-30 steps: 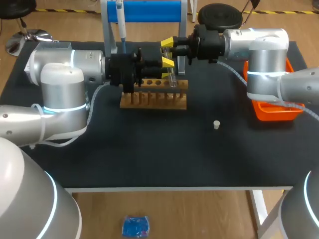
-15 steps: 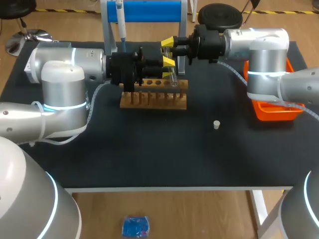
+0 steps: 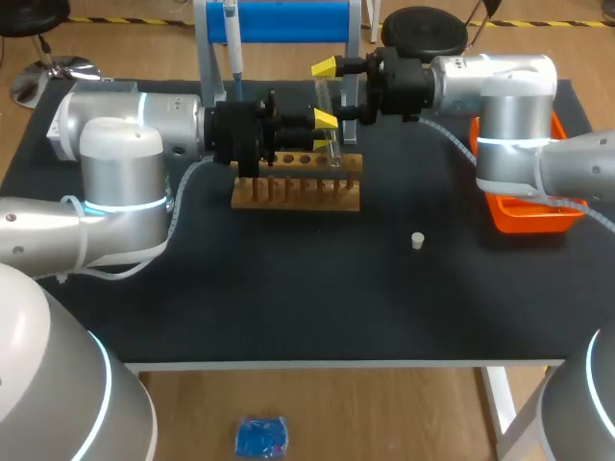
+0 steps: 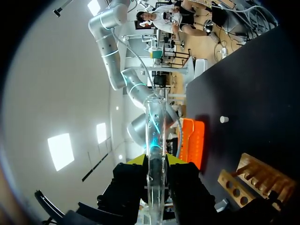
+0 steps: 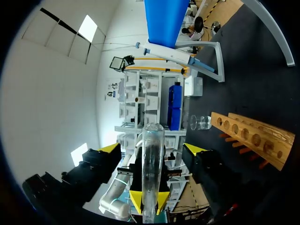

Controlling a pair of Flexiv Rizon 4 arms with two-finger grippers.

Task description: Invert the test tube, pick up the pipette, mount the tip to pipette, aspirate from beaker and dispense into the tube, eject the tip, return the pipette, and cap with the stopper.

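A clear test tube [image 3: 332, 139] hangs above the wooden rack [image 3: 296, 182], and my left gripper [image 3: 324, 132] is shut on it. In the left wrist view the tube [image 4: 154, 131] runs out ahead from between the left gripper's [image 4: 154, 160] yellow tips. My right gripper [image 3: 332, 101] faces it from the right, open. In the right wrist view the right gripper's [image 5: 152, 150] fingers stand wide on both sides of the tube [image 5: 151, 159] without touching it. The pipette [image 3: 232, 38] hangs on the blue stand [image 3: 279, 19]. A white stopper [image 3: 417, 240] lies on the mat.
An orange tray [image 3: 533, 213] sits at the right edge under my right arm. A glass beaker [image 5: 201, 123] stands beyond the rack [image 5: 253, 136] in the right wrist view. The black mat in front of the rack holds only the stopper.
My right gripper has opened and let go of the test tube; its upper yellow tip has moved away. The left gripper keeps its hold and has not moved.
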